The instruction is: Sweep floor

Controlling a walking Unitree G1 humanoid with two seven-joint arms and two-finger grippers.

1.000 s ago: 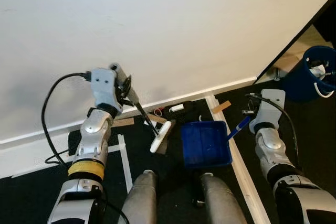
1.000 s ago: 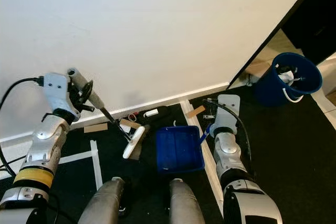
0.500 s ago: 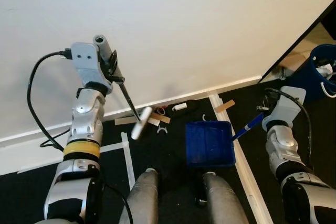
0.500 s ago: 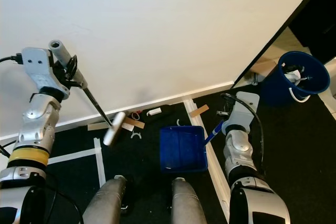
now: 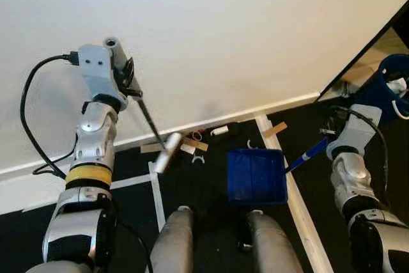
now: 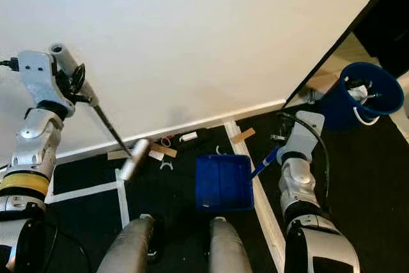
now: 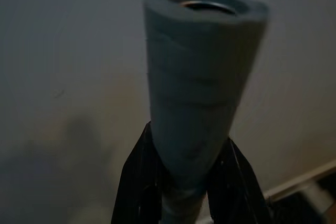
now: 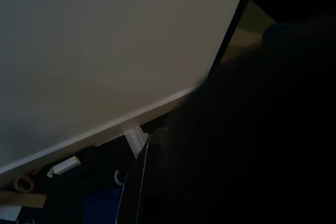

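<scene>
Brush [image 5: 165,152]: hand brush, grey foam-wrapped grip, thin dark rod, pale blurred head. Judged light and stiff; the head sits far out on the rod, so it will swing and twist unless taken high on the padded grip, which looks soft and not slippery. Held there by the left gripper [image 5: 124,80], clamped on the grip; the left wrist view shows both black fingers [image 7: 136,182] pressed against the foam. Head hangs raised above the dark floor [image 5: 204,187], just beside the white tape line [image 5: 155,191], left of the litter.

Dustpan [image 5: 255,175]: blue, square, shallow, long blue handle [image 5: 307,155]. Judged light, rigid plastic; best steered by the handle. It lies flat on the floor against the pale strip [image 5: 295,199], handle leading up to the right gripper [image 5: 337,148]; whether those jaws clasp it I cannot tell.

Litter [image 5: 195,146]: wooden slips, white bits, small rings, scattered along the skirting between brush and dustpan. Light, loose, apt to skid.

Bucket [image 6: 361,96]: blue, well apart, far right
</scene>
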